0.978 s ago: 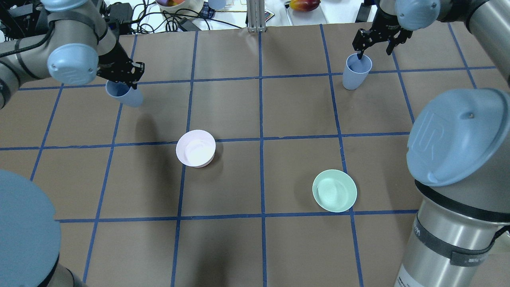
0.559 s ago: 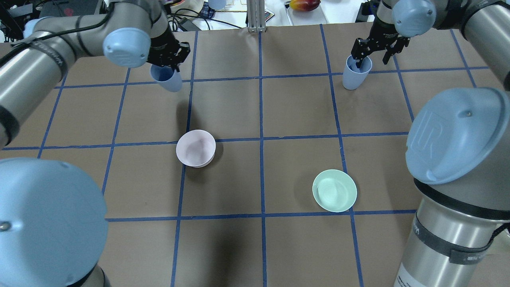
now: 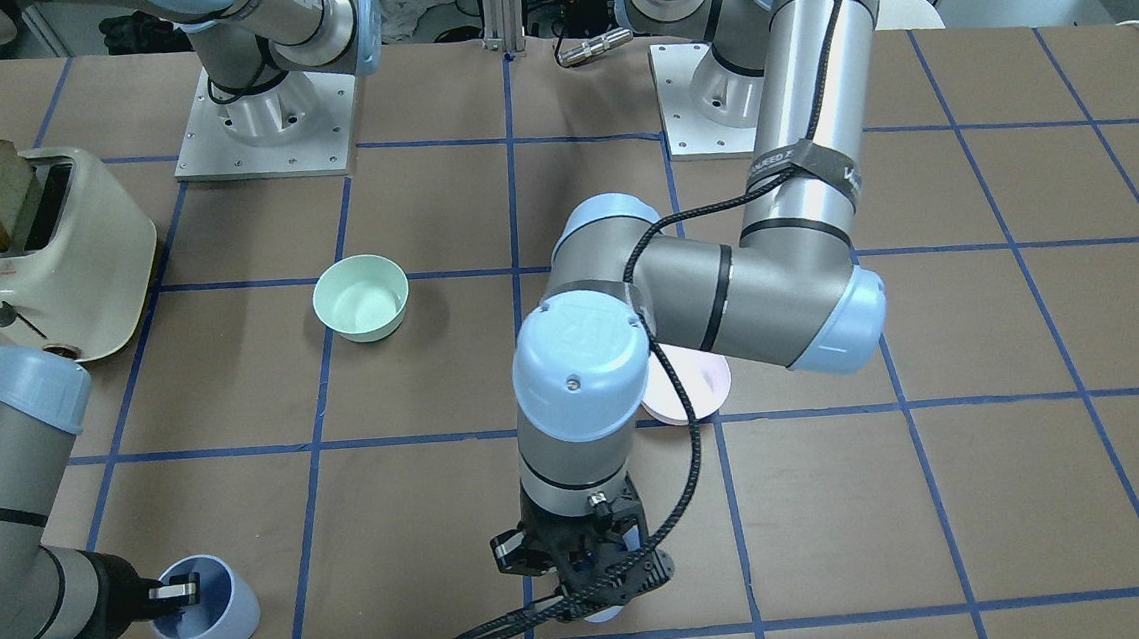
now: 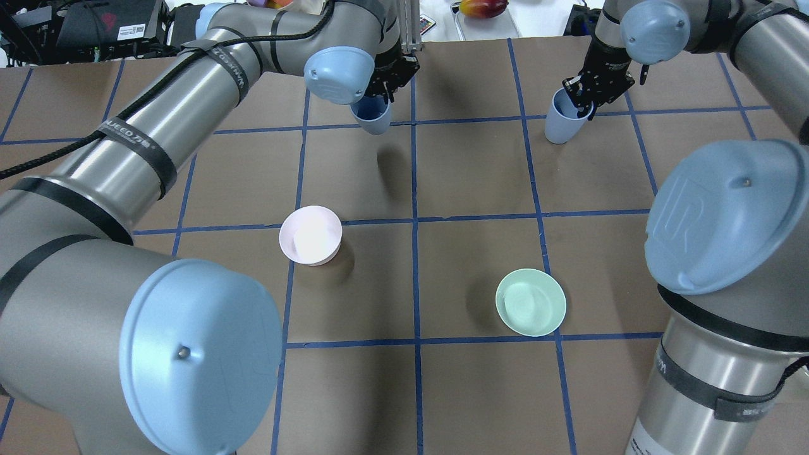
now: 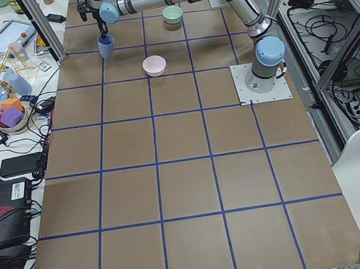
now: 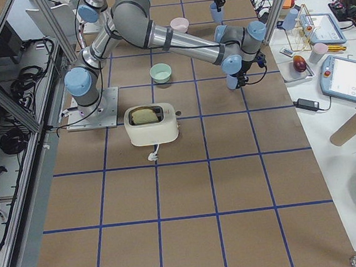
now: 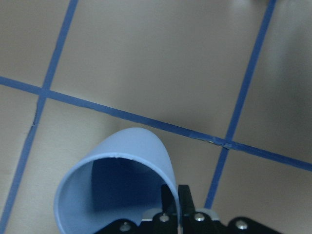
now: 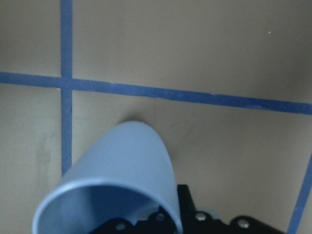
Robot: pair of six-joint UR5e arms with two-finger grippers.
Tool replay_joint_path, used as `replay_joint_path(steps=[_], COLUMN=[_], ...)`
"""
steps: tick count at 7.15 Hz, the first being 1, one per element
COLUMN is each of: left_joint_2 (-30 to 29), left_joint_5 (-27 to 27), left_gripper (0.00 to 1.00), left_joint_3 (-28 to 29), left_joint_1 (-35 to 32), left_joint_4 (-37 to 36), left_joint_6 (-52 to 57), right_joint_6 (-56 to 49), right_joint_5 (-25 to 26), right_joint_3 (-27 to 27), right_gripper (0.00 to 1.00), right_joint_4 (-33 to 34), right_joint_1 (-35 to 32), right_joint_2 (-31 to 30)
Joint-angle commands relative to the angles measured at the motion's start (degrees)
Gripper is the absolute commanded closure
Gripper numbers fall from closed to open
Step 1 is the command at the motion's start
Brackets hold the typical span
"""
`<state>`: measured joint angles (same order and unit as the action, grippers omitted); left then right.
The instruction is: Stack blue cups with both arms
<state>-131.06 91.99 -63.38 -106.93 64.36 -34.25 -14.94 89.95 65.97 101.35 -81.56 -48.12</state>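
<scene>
Brown table (image 4: 474, 177) lies open along its far edge. Left gripper (image 4: 384, 93) pinches left cup (image 4: 373, 119) by the rim, aloft; right gripper (image 4: 583, 105) closes on right cup (image 4: 557, 126), standing. Both cups are empty.

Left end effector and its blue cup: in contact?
Touching. Left wrist view: left end effector pinches the blue cup wall, one finger inside, one outside.

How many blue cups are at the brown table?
2. The first cup is in the left gripper, at the far middle; the second cup is at the right gripper, far right. None looks hidden.
</scene>
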Motion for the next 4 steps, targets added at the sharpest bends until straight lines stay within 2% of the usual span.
replay_joint_path(steps=[1,3,4], left_joint_2=[-1.91,-2.18,-3.05], left_joint_5=[-0.32,-1.54,-1.90], left_gripper=[1.00,1.00,1.00], left_joint_3=[0.89,0.89,0.89], left_joint_1=[-2.14,-2.23,-2.32], left_joint_4=[-0.46,0.41,-0.19], left_joint_6=[-1.00,-0.03,0.23], right_joint_6=[-0.09,-0.09,0.00], right_joint_5=[-0.57,-0.30,-0.65], right_joint_3=[-0.32,-0.32,-0.23], right_gripper=[1.00,1.00,1.00], right_joint_4=[-0.72,-0.81,-3.16], right_joint_1=[0.00,0.00,0.00], right_joint_2=[-1.18,-2.76,-5.29])
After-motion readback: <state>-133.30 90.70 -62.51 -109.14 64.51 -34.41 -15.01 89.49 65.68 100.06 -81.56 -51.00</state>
